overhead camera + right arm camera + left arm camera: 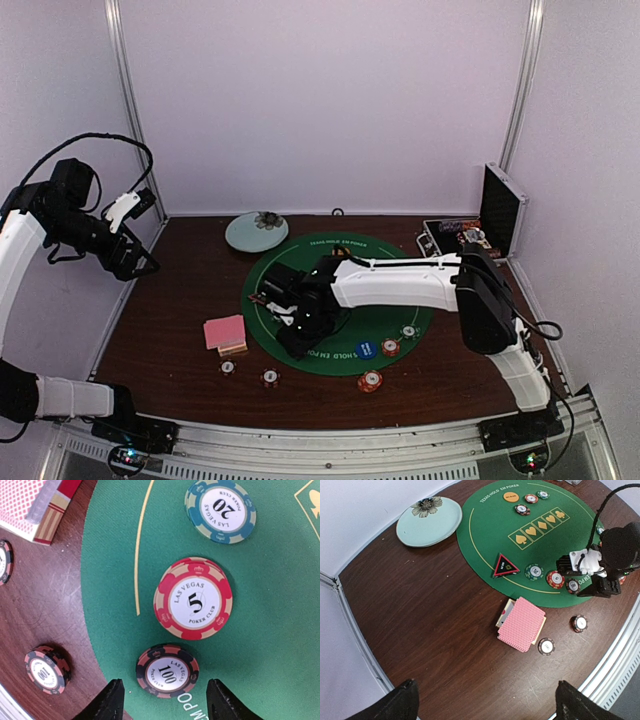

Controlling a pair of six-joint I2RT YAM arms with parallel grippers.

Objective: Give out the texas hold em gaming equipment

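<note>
Right claw (166,702) apart, empty — dark 100 chip (167,671) flat on green mat (260,630), just ahead between tips.

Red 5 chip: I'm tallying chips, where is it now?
Right wrist view, centre: the red 5 chip lies on the green mat inside its yellow line, between the teal 20 chip and the black-red 100 chip.
</note>
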